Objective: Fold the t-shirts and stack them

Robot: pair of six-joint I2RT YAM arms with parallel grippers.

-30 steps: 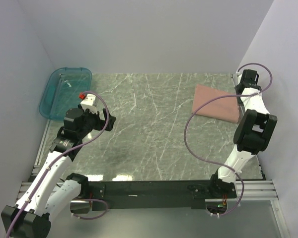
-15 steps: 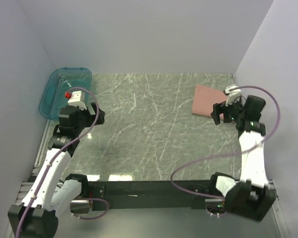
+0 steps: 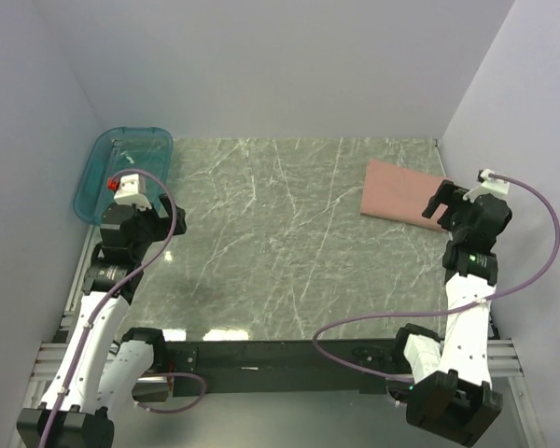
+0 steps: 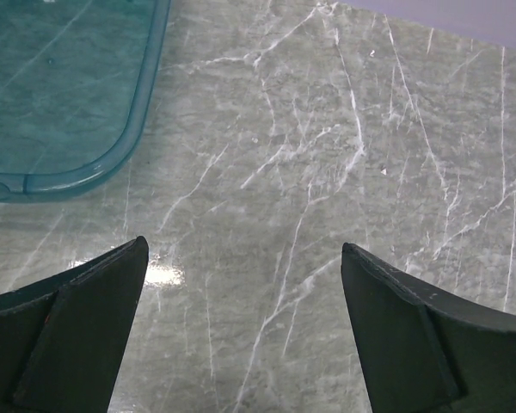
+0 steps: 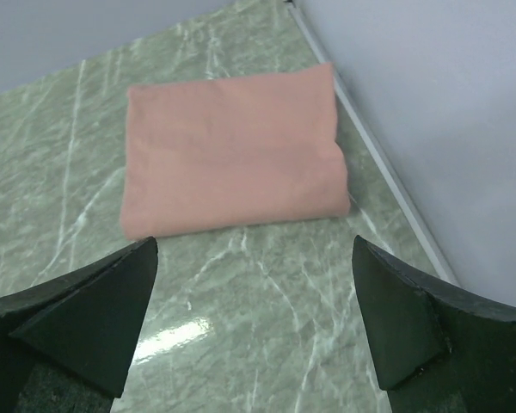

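Note:
A dusty-pink t-shirt [image 3: 401,192] lies folded into a flat rectangle at the table's far right corner; in the right wrist view the t-shirt [image 5: 232,159] fills the upper middle, plain side up. My right gripper [image 3: 439,207] hovers just in front of its near right edge, open and empty; in its wrist view the right gripper [image 5: 254,249] has bare marble between the jaws. My left gripper [image 3: 159,219] hangs open over the table's left side, near the tray; the left gripper [image 4: 241,249] holds nothing.
A teal translucent tray [image 3: 121,168] leans at the far left corner, its rim [image 4: 142,129] showing in the left wrist view. Walls close in on three sides, the right wall [image 5: 430,129] right beside the folded shirt. A purple cable [image 3: 373,317] loops over the table's right front.
The right arm pulled back from over the folded shirt toward the near right and its jaws opened wide, leaving the shirt lying flat. The left arm drew back toward the left.

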